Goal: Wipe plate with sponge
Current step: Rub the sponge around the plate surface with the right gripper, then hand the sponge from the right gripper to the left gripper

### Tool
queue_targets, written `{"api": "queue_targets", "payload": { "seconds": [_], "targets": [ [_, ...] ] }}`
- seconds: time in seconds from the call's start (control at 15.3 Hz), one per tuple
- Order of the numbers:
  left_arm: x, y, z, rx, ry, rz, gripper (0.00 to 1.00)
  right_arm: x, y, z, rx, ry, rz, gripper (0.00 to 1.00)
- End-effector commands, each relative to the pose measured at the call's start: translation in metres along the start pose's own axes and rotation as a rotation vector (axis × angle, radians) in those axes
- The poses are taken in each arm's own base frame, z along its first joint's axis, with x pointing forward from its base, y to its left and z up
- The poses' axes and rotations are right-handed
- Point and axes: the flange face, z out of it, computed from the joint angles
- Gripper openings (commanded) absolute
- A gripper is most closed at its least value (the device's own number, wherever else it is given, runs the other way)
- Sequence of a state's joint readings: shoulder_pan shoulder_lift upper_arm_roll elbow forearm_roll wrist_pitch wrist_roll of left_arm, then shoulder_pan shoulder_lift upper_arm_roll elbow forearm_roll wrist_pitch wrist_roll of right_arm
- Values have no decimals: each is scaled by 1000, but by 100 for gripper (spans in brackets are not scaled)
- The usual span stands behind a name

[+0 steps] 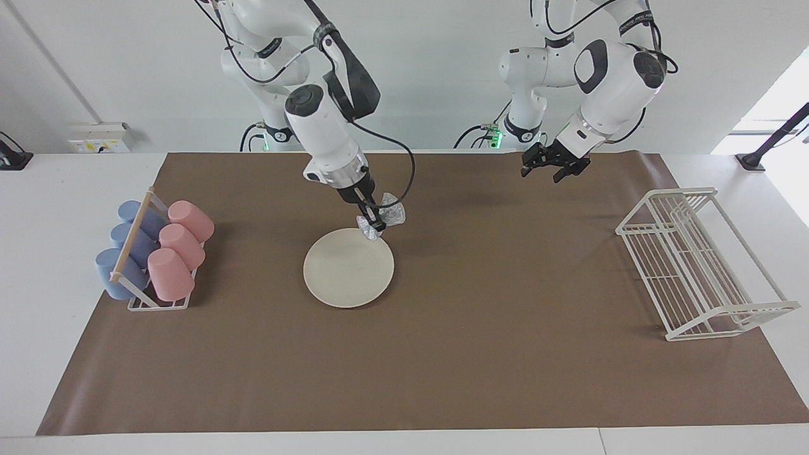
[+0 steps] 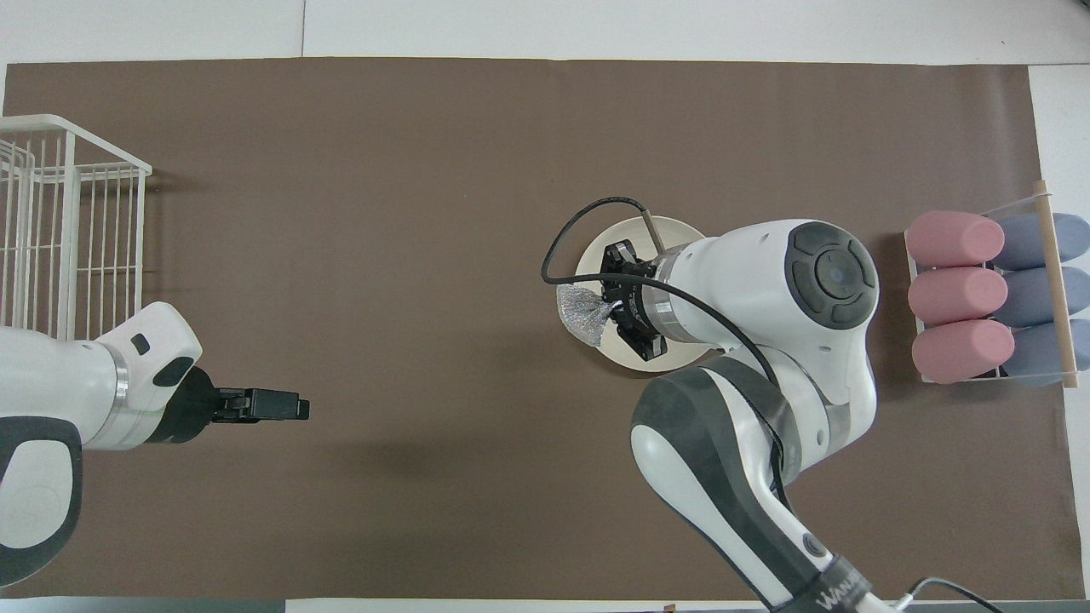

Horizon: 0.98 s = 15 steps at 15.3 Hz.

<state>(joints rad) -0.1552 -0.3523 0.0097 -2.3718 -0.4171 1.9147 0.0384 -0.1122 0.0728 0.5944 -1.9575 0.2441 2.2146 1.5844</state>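
The facing view shows what the overhead view cannot: the right gripper [image 1: 375, 226] is raised clear of the plate [image 1: 348, 276], hanging over the plate's rim on the left arm's side with the sponge [image 1: 387, 218] pinched tight between its fingers. The wad hangs in the air and does not touch the plate. In the overhead view the right arm covers most of the plate [image 2: 596, 358], so only a crescent of rim shows, and the sponge [image 2: 582, 312] seems to lie at about nine o'clock on the rim; height cannot be read there.

The plate lies flat on the brown mat [image 1: 442, 379] that covers the counter [image 1: 38, 253], about mid-counter, a little toward the right arm's end.

The left gripper [image 1: 548, 170] waits over the mat near the robots' edge, toward the left arm's end, holding nothing; its fingers are spread wide.

A small rack [image 1: 152, 287] at the right arm's end holds six cups lying on their sides: three pink cups [image 1: 180, 249] in one row, three blue cups [image 1: 126, 246] in the other. A white wire rack [image 1: 701, 265] at the left arm's end holds nothing that shows.
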Motion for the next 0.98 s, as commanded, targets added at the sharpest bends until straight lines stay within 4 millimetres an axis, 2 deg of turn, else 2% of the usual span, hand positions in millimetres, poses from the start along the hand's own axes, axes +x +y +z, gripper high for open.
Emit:
{"api": "queue_targets", "payload": {
  "seconds": [0.0, 0.13, 0.26, 0.33, 0.46, 0.72, 0.85, 0.92],
  "targets": [
    [9, 5, -9, -195, 26, -101, 100, -16, -10, -54, -24, 58, 42, 0],
    [10, 20, -14, -335, 32, -143, 100, -34, -17, -93, -30, 71, 131, 0],
    [12, 34, -20, -486, 38, -192, 100, -46, -12, -111, -51, 88, 175, 0],
    [13, 42, -23, -560, 40, -216, 100, -61, -6, -114, -54, 95, 169, 0],
    [15, 59, -32, -672, 43, -250, 100, -88, 4, -110, -52, 118, 194, 0],
    [34, 105, -46, -722, 30, -369, 100, -143, 20, -102, -49, 108, 216, 0],
    [37, 133, -40, -712, 14, -421, 100, -160, 31, -93, -57, 127, 205, 0],
    [35, 140, -38, -710, 20, -431, 100, -162, 35, -92, -59, 134, 200, 0]
  ]
}}
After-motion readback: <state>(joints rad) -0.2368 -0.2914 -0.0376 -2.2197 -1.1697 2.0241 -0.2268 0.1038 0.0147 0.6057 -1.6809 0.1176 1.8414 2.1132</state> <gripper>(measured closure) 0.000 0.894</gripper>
